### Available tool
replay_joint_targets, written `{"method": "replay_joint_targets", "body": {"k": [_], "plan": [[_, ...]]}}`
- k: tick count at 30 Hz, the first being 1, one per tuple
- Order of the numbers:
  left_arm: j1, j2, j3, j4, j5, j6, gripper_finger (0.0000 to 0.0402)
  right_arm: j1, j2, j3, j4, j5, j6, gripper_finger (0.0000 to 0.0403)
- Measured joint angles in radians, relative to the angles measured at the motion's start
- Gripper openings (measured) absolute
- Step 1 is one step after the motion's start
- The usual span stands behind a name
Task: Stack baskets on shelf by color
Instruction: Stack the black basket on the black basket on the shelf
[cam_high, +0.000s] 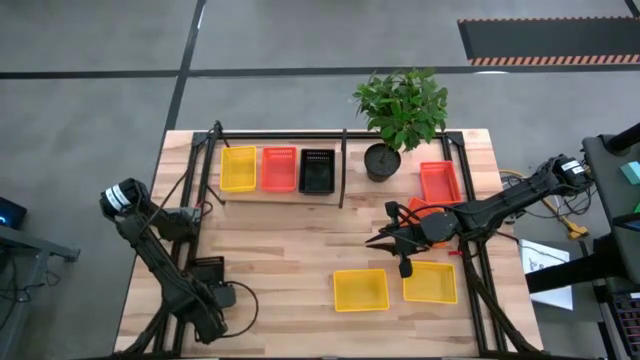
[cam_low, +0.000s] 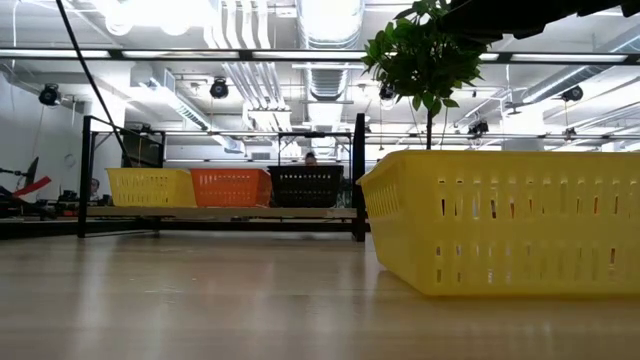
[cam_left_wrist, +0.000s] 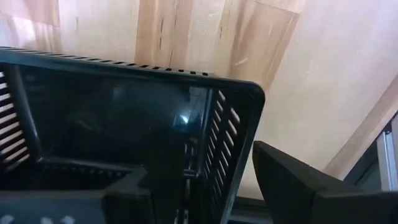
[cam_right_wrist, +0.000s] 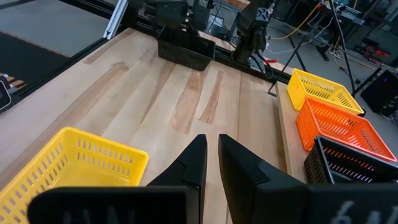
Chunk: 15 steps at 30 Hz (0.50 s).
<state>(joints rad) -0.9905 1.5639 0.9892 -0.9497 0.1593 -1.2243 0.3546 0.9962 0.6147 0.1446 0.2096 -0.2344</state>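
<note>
High view: right end effector (cam_high: 401, 243) above bare tabletop (cam_high: 280, 250).

We see a leafy plant (cam_high: 402, 105) in a black pot (cam_high: 382, 162) standing on the slatted table (cam_high: 290, 260) near its far edge; beyond the table lie grey floor (cam_high: 90, 120), a striped mat (cam_high: 548, 40) and white papers (cam_high: 545, 262)
</note>
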Motion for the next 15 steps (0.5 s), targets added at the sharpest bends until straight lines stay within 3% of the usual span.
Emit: {"method": "replay_joint_targets", "body": {"k": [6,13,15], "plan": [[0.001,0.000,-0.022,0.030,0.000,0.000,0.0145,0.000,0.000,0.000,-0.002,0.000,0.000,0.0034],[0.037,0.000,-0.019,0.049,0.008,0.000,0.0020,0.000,0.000,0.000,-0.007,0.000,0.000,0.0034],[0.068,0.000,-0.010,0.059,0.007,-0.011,0.0010,0.000,0.000,0.000,-0.007,0.000,0.000,0.0034]]}}
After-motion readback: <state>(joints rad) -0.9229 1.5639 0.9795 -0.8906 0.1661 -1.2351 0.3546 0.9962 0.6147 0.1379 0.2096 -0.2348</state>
